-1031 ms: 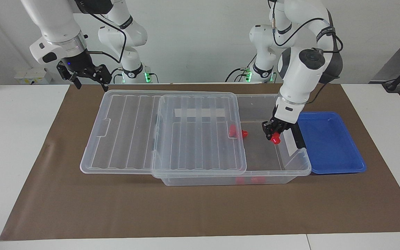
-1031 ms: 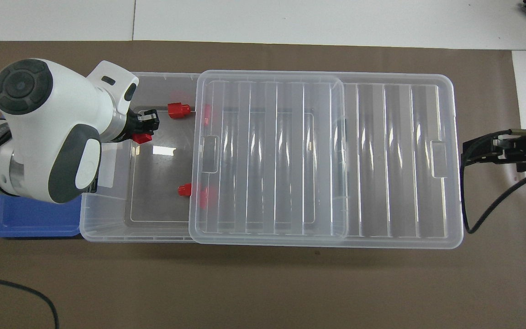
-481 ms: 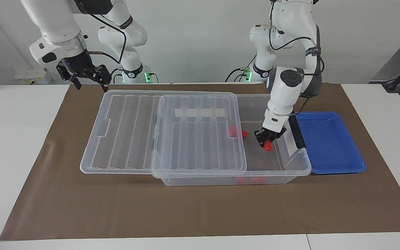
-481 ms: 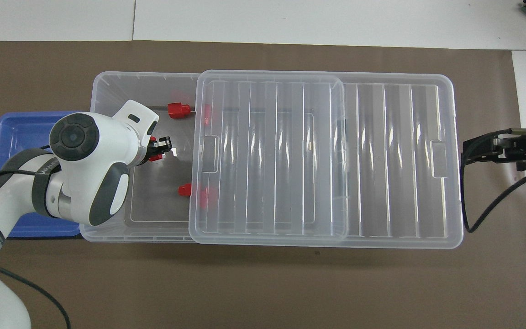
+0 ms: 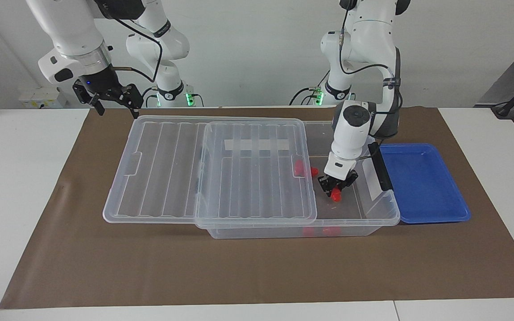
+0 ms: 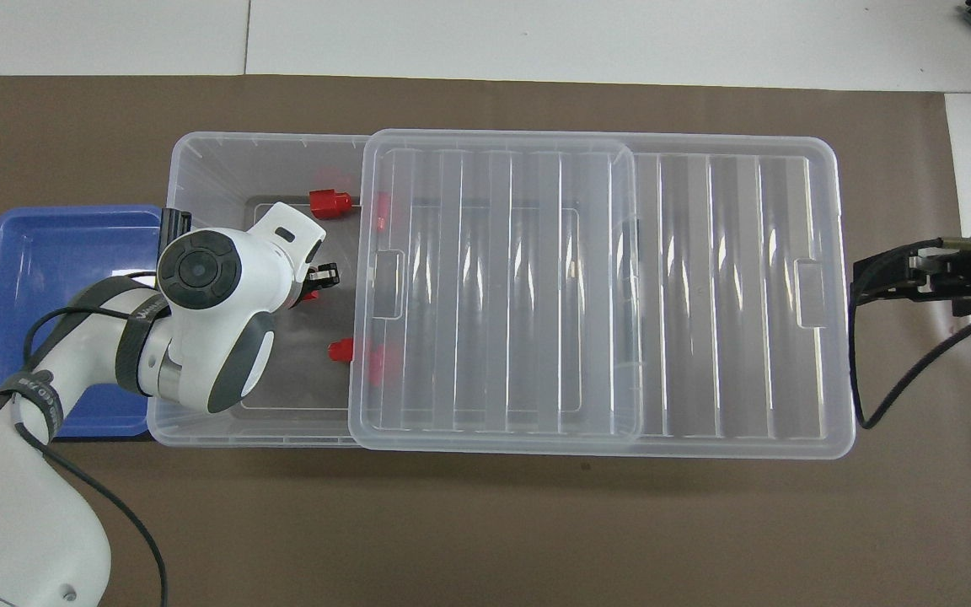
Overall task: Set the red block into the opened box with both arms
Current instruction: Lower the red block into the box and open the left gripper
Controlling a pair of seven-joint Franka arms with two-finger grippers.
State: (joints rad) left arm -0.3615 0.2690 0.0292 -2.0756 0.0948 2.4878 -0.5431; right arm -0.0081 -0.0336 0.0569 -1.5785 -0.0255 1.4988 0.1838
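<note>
The clear box lies across the mat, its ribbed lid slid toward the right arm's end, so the end by the left arm is uncovered. My left gripper reaches down into that uncovered part, shut on the small red block. From overhead, the left gripper and the red block peek out from under the wrist, within the box, beside the lid. I cannot tell whether the block touches the floor. My right gripper waits open in the air past the lid's end, also seen overhead as the right gripper.
Other red pieces lie in the box: one by the lid's edge and one at the wall farther from the robots. A shallow blue tray sits against the box's end by the left arm.
My left gripper has carried the red block from over the box's end by the blue tray, down and toward the lid's edge. The right arm has not moved.
</note>
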